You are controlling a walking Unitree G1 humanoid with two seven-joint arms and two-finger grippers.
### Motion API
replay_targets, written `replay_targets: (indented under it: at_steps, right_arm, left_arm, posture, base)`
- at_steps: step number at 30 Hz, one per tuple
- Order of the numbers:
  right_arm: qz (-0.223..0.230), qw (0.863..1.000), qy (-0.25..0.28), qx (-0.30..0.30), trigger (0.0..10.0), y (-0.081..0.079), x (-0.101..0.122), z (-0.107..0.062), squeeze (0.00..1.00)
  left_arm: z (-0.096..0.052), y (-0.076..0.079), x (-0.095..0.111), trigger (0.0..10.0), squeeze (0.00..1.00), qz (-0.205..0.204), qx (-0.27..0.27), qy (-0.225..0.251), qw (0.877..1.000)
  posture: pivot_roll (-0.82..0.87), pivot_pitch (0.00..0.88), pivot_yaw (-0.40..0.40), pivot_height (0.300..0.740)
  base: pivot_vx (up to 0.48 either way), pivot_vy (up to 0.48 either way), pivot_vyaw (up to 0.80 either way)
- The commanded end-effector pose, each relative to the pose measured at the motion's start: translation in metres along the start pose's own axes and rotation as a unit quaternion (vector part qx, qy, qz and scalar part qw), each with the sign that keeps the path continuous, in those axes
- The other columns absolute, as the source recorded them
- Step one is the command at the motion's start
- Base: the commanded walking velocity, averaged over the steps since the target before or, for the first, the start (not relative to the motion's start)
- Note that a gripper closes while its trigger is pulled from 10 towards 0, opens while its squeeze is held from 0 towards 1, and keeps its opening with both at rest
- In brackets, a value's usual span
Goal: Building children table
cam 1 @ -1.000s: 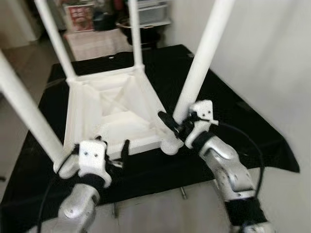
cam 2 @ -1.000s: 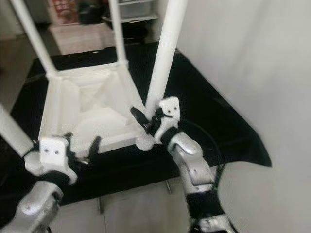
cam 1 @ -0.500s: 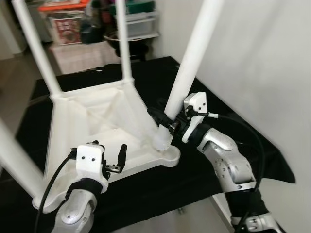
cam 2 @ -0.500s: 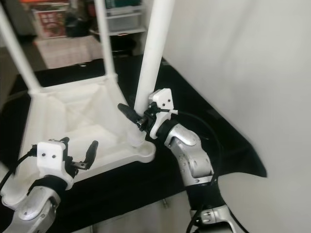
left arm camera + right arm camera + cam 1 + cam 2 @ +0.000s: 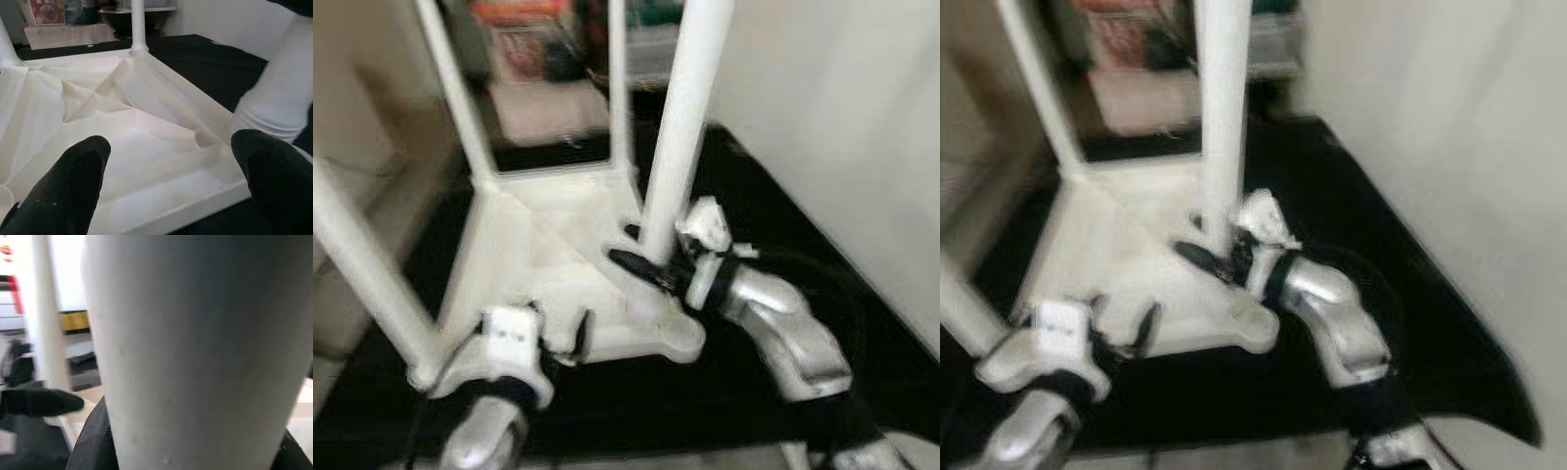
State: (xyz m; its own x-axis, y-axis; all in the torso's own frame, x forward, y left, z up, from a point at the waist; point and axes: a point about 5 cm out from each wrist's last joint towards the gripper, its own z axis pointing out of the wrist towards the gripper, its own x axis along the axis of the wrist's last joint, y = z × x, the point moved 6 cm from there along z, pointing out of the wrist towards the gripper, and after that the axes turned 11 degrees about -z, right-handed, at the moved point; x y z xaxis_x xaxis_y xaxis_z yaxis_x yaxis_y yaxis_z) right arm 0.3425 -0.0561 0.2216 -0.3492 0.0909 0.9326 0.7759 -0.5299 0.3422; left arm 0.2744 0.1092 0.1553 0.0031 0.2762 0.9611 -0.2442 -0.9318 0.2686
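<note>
Black-covered tabletop [image 5: 773, 225] against a pale wall, carrying the white children's table [image 5: 563, 255] flipped underside-up, four legs rising. Largest piece first: upturned table frame spread ahead of both claws, its near edge just before the left claw [image 5: 558, 338]. Left claw open, fingers [image 5: 68, 181] spread over that near rim, touching nothing as far as could be told. Right claw [image 5: 651, 269] closed around the near right leg [image 5: 680, 117] just above its socket, leg pressed between the fingers. Leg's long axis close to upright, leaning slightly, free end pointing up and away from the claw. Left arm plainly the nearer one; seating or turning that leg judged the step in hand.
</note>
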Motion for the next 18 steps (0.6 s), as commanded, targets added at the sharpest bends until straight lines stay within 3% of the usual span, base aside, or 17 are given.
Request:
replay_targets:
  at_steps: [1, 6, 9, 14, 18]
  right_arm:
    - [-0.004, 1.0, 0.009, 0.012, 10.0, -0.004, 0.004, 0.003, 0.0]
    - [-0.005, 1.0, 0.002, 0.003, 10.0, 0.001, 0.003, 0.001, 0.0]
    - [-0.001, 0.999, -0.018, -0.041, 10.0, 0.014, -0.003, 0.003, 0.0]
    - [-0.004, 0.998, -0.025, -0.05, 10.0, 0.016, -0.005, 0.003, 0.0]
    - [-0.001, 0.996, -0.037, -0.081, 10.0, 0.026, -0.009, 0.001, 0.0]
  left_arm:
    - [-0.001, 0.0, -0.002, 10.0, 0.0, 0.0, -0.009, -0.011, 1.0]
    - [-0.009, 0.024, -0.014, 10.0, 0.0, -0.009, -0.078, -0.052, 0.996]
    - [-0.016, 0.036, -0.023, 10.0, 0.0, -0.005, -0.129, -0.084, 0.988]
    - [-0.017, 0.036, -0.024, 10.0, 0.0, -0.004, -0.132, -0.087, 0.987]
    - [-0.012, 0.029, -0.021, 10.0, 0.0, 0.04, -0.125, -0.073, 0.989]
  posture:
    - [-0.12, 0.07, 0.014, 0.74]
    - [-0.11, 0.078, 0.013, 0.74]
    - [-0.11, 0.082, 0.012, 0.74]
    - [-0.11, 0.088, 0.012, 0.74]
    - [-0.12, 0.097, 0.011, 0.74]
  base:
    - [0.0, 0.0, 0.8]
    - [0.0, 0.0, 0.8]
    - [0.0, 0.0, 0.0]
    - [0.0, 0.0, 0.0]
    - [0.0, 0.0, 0.0]
